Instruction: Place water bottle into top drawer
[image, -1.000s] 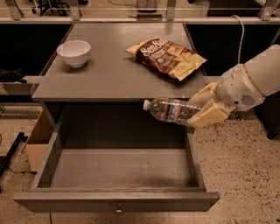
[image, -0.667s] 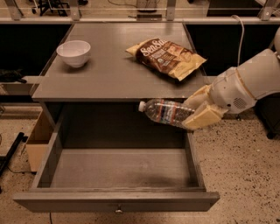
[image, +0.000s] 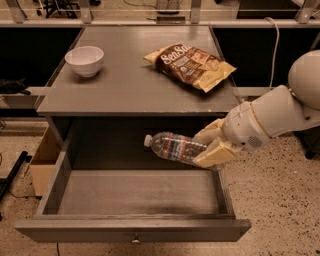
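Items as I see them from my station, largest first.

1. Worktop (image: 130, 85): grey and flat, carrying the loose items listed below.
2. Top drawer (image: 75, 231): pulled fully open beneath the worktop. Its floor is bare and nothing lies in it yet.
3. Arm (image: 280, 112): white, reaching in from the right side and ending over the drawer's right wall.
4. Cardboard box (image: 42, 160): on the floor left of the drawer, partly hidden. No part in this job.
5. Chip bag (image: 191, 66): lying flat on the right rear of the worktop. Not involved.
6. Water bottle (image: 172, 146): clear and ribbed, held on its side with the cap pointing left and slightly up. It hangs in the air over the right half of the drawer, below the worktop edge and apart from the drawer floor.
7. Claw (image: 207, 146): clamped on the bottle's base end, one finger above and one below.
8. Bowl (image: 84, 60): white, at the left rear of the worktop. Not involved.
9. Knob (image: 134, 241): small, at the centre of the drawer front.

Step in hand, as I judge it: carrying the bottle in, with the release not yet made. The next move calls for bringing it down close to the drawer floor, keeping the claw off the right wall, then letting go gently, since a round bottle is likely to roll.
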